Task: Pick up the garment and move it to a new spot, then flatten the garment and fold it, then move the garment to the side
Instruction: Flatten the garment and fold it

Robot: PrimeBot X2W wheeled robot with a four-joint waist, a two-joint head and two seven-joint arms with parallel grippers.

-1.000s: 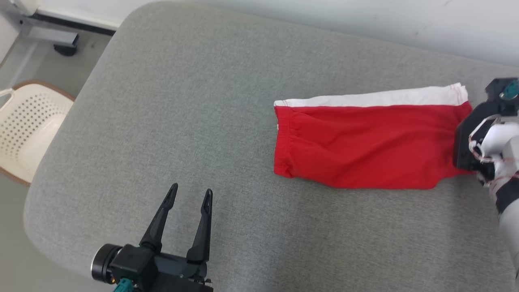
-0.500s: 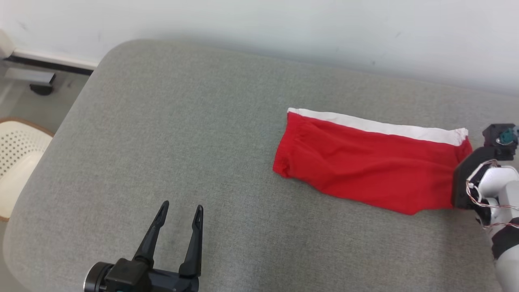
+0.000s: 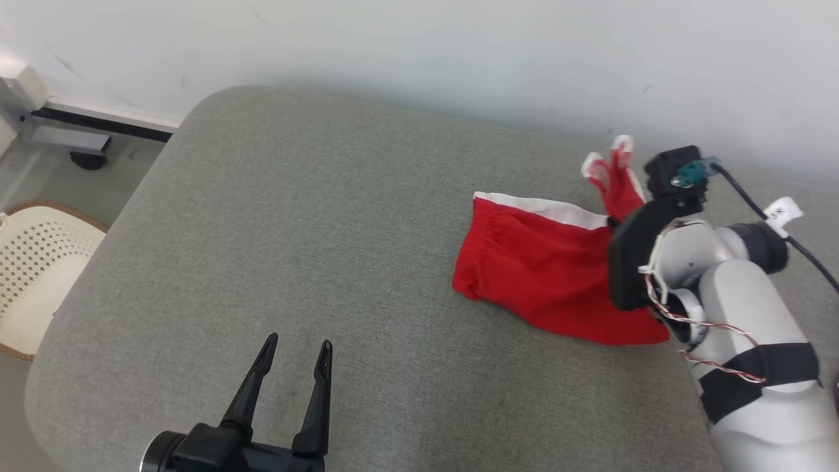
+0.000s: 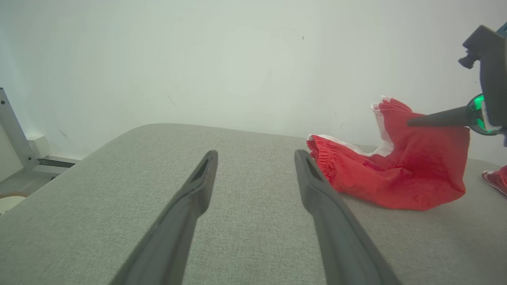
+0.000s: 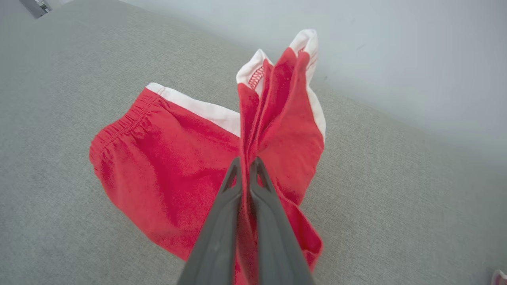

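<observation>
Left tool: your left tool (image 3: 298,342) is at the near left over the surface, its two fingers apart with nothing between them, tips pointing to the far side.
Surface: you are working on a grey fabric-covered surface (image 3: 328,229) with a rounded far-left corner.
Basket: off the surface's left edge, lower down, you can see part of a white perforated basket (image 3: 33,262).
Right arm: your pale right arm (image 3: 747,314) comes in from the near right, with a black strap round it and thin wires at the wrist.
Right tool: your right tool (image 5: 246,162) is clamped on the garment, fingers pressed together with a bunched fold of red cloth between them.
Garment: the garment (image 3: 537,269), red with a white band along its far edge, is on the right half of the surface, well apart from the left tool. Its left end, with the gathered waistband, rests on the surface. Its right end is raised and gathered upright in the right tool, white-edged corners standing past the fingertips.
Wall: a pale wall (image 3: 419,46) rises just behind the far edge, with a grey metal frame (image 3: 59,124) at its foot on the far left.
</observation>
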